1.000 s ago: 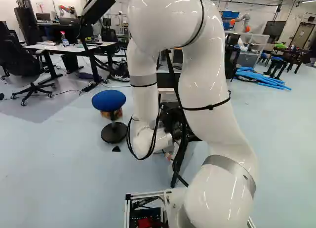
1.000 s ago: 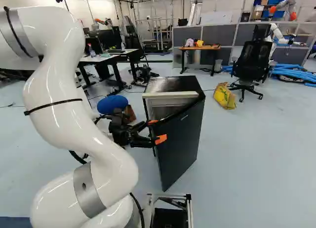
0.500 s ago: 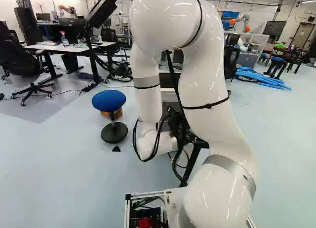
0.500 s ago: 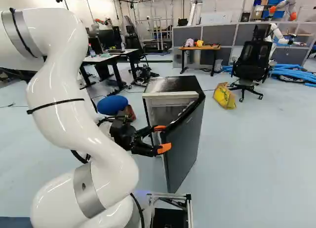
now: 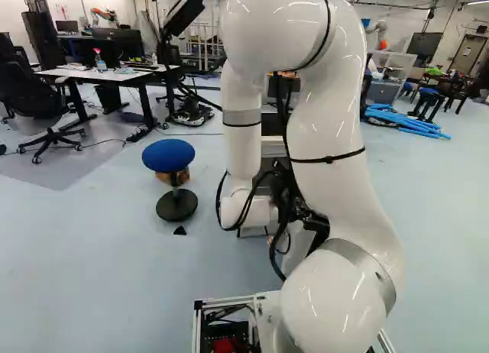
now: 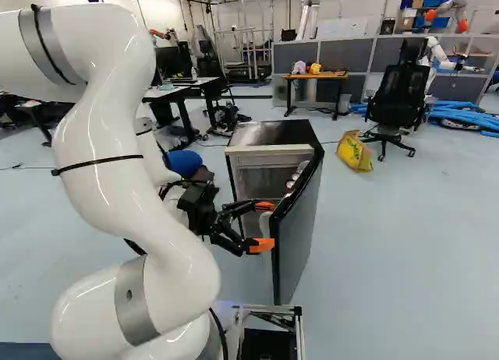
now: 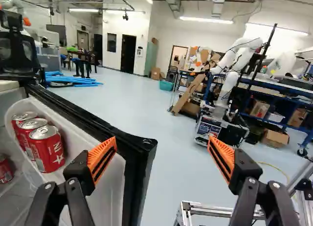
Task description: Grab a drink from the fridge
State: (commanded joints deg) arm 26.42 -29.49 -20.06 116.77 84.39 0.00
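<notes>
Fridge door (image 6: 300, 235) has been swung wider, claw (image 7: 162, 144) shifted along with it, fingers spread wide, nothing gripped. Cans (image 7: 48, 155) are stored inside the door. Opening looks nearly done imo; next, the claw should be turned toward them.

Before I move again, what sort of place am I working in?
Most likely a robotics lab or workshop: another robot stands across the floor, a desk bears a bottle, and a small fridge sits out on the open floor.
</notes>
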